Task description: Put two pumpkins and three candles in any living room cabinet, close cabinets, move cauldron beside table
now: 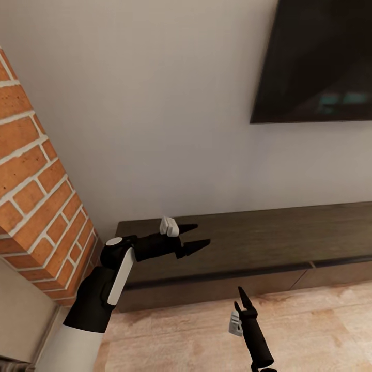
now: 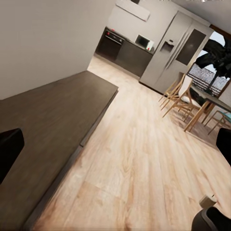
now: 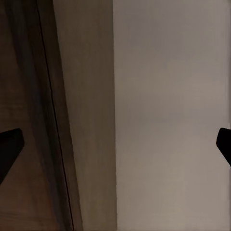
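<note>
Dark-brown cabinet (image 1: pixel 268 243) below both empty spread hands: left hand (image 1: pixel 195 237), right hand (image 1: pixel 243 302); left wrist view adds kitchen fridge (image 2: pixel 175 50).

You're in a home living room: wall-mounted black flat screen (image 1: pixel 315 59), long low dark-brown wood cabinet (image 1: pixel 248 243), red brick column (image 1: pixel 36 191), open kitchen's steel fridge (image 2: pixel 178 50).

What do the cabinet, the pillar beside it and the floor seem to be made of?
Cabinet: dark-brown wood, matte, faint grain streaks. Pillar: orange brick, pale mortar lines. Floor: light wood planks, slight sheen, though possibly laminate.
</note>
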Available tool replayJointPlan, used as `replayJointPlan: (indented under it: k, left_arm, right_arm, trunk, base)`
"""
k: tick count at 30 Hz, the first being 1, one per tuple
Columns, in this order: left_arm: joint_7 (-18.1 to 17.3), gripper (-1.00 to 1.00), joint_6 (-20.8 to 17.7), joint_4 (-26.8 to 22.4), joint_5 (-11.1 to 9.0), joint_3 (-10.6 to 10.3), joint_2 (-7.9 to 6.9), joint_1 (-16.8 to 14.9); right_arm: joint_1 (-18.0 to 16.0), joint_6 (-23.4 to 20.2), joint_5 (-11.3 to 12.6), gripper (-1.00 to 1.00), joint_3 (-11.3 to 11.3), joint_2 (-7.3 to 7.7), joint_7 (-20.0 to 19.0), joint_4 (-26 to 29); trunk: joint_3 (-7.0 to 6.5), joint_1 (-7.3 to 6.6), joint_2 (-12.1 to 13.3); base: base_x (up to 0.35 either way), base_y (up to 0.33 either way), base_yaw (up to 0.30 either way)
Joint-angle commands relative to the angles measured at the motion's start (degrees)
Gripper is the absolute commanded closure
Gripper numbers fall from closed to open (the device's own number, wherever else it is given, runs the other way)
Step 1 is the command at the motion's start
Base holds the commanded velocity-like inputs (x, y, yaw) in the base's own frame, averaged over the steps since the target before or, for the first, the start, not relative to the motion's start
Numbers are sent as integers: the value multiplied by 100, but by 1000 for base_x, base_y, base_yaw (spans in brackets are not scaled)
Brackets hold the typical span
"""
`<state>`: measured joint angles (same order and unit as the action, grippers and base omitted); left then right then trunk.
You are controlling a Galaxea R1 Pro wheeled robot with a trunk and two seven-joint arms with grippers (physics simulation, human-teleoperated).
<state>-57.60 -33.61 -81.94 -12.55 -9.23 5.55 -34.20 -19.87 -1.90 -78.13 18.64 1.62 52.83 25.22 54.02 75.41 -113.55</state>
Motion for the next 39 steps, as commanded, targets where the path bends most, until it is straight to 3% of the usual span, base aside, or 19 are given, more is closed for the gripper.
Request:
replayJointPlan:
  k: [1,5,12,21,28,34,39]
  left_arm:
    - [1,-100,1,-1,-3,2,0,0]
    - [-4,-100,4,-4,-4,18,-6,1]
    - [-36,-100,12,-27,-4,34,-46,1]
    - [-32,-100,23,-33,-8,255,-62,1]
    - [-39,-100,348,-11,-10,244,-59,1]
    - [-50,-100,371,-8,-11,208,-62,1]
    - [-338,-100,361,8,-5,200,-63,1]
  right_arm:
    - [-9,21,2,-100,0,1,0,-2]
    - [-38,191,16,-100,-7,3,2,0]
    - [-43,223,25,-100,-17,5,7,7]
    - [-66,225,25,-100,-27,4,6,50]
    - [-425,225,19,-100,-27,-19,-16,-104]
    - [-545,225,-1,-100,-27,-29,-79,-129]
    - [-622,251,-9,-100,-24,-35,-231,-139]
  trunk:
    - [19,23,-42]
    - [90,110,-202]
    - [90,110,-202]
    - [90,110,-202]
    - [90,110,-202]
    - [90,110,-202]
    - [90,110,-202]
  base:
    - [0,0,0]
    - [0,0,0]
    - [0,0,0]
    - [0,0,0]
    - [0,0,0]
    - [0,0,0]
    - [0,0,0]
